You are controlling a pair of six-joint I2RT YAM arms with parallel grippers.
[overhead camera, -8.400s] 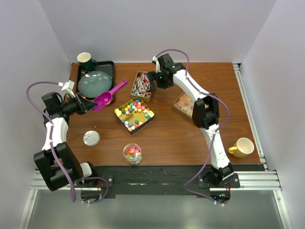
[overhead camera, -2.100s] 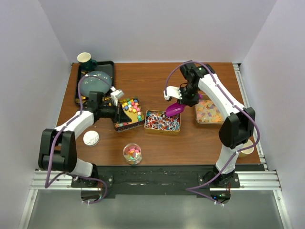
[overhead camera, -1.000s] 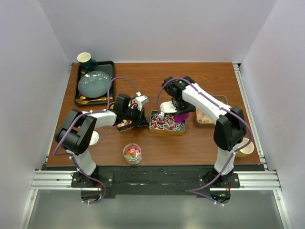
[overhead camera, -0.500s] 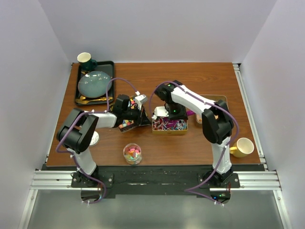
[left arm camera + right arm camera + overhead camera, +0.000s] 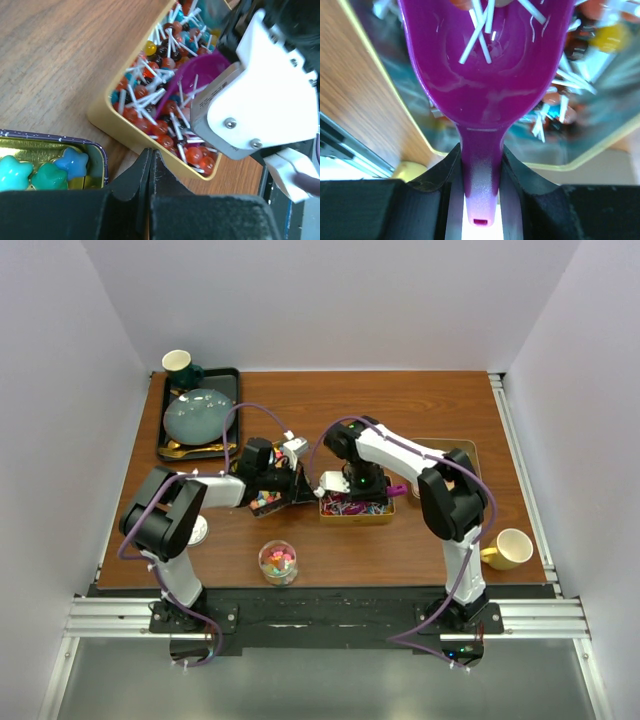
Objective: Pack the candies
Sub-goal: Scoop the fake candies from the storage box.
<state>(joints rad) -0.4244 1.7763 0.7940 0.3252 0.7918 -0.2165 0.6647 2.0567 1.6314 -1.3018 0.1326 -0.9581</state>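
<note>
A gold tin (image 5: pixel 384 513) in the middle of the table holds red, orange and blue candies (image 5: pixel 165 107) with white sticks. My right gripper (image 5: pixel 480 155) is shut on the handle of the purple scoop (image 5: pixel 490 65), and its bowl is pushed down among these candies (image 5: pixel 570 100). In the top view the right gripper (image 5: pixel 350 480) hangs over the tin, with the scoop handle (image 5: pixel 397 489) pointing right. My left gripper (image 5: pixel 151 152) is shut on nothing, low beside the tin's rim (image 5: pixel 120 122). Blue and green star candies (image 5: pixel 45 167) lie in a purple-rimmed tin (image 5: pixel 265 502).
A small jar of mixed candies (image 5: pixel 277 561) stands near the front edge, with a round lid (image 5: pixel 195 530) to its left. A black tray (image 5: pixel 232 380) with a grey bowl and a green cup (image 5: pixel 178 363) fills the back left. A yellow mug (image 5: pixel 508 549) stands front right. A third tin (image 5: pixel 462 448) lies behind the right arm.
The right arm has shifted left and dipped the scoop deeper into the gold tin, its handle now pointing right. The left gripper has stayed shut beside the two tins.
</note>
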